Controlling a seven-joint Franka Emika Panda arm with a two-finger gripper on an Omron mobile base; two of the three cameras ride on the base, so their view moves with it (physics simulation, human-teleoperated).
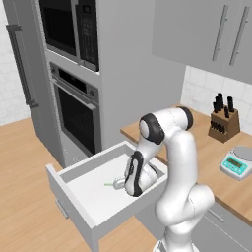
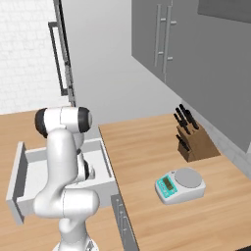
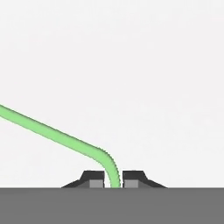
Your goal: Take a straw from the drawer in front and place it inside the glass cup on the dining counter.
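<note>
Inside drawer [image 1: 74, 184], gripper [image 3: 113, 180] pinching straw [image 3: 52, 130]

The pictures are bright, with soft, even light. Shadows are faint; the drawer [image 1: 83, 197] is a bit grey inside its walls. No glare shows. Edges look a little jagged and blurry.

— How's your arm posed?
— My arm [image 1: 179, 162] is folded over, elbow high, wrist bent steeply downward.
— And your gripper?
— My gripper [image 3: 113, 180] points down, its fingers [image 3: 133, 178] closed to a narrow gap.
</note>
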